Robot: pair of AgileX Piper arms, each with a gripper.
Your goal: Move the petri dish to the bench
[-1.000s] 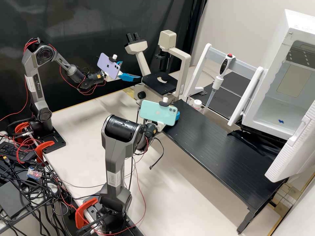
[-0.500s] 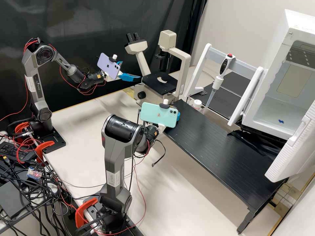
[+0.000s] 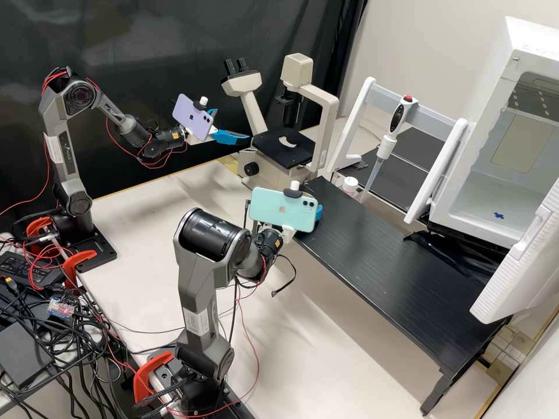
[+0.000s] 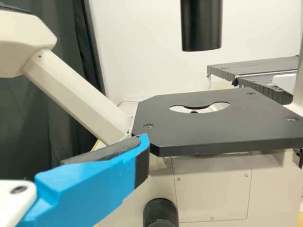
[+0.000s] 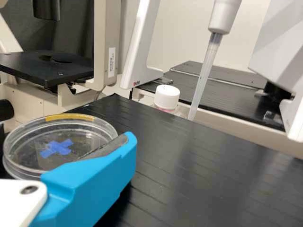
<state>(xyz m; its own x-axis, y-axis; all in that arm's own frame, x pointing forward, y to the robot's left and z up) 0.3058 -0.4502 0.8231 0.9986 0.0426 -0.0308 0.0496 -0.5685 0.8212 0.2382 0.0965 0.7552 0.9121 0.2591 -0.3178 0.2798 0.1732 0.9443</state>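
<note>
In the high view my right gripper [image 3: 318, 212] is largely behind the teal phone, over the black raised platform's [image 3: 384, 265] near-left end. The right wrist view has my right gripper [image 5: 64, 149] shut on the clear petri dish [image 5: 57, 150], which bears a blue cross and yellow tape on its rim; one blue finger lies along its side, and the dish looks roughly level. My left gripper [image 3: 234, 124] stands open in the high view, just left of the microscope stage. A blue finger of my left gripper [image 4: 94, 177] shows beside the stage in the left wrist view.
The microscope [image 3: 283, 145] stands behind the platform's left end. A white-capped bottle [image 5: 167, 97] and a hanging pipette [image 5: 206, 66] are behind the platform. The open white incubator [image 3: 495, 192] is at the right. The white bench top [image 3: 326, 343] extends before the platform.
My right arm has drawn back a little, its phone and gripper shifting slightly down and right in the high view. The left arm has kept still.
</note>
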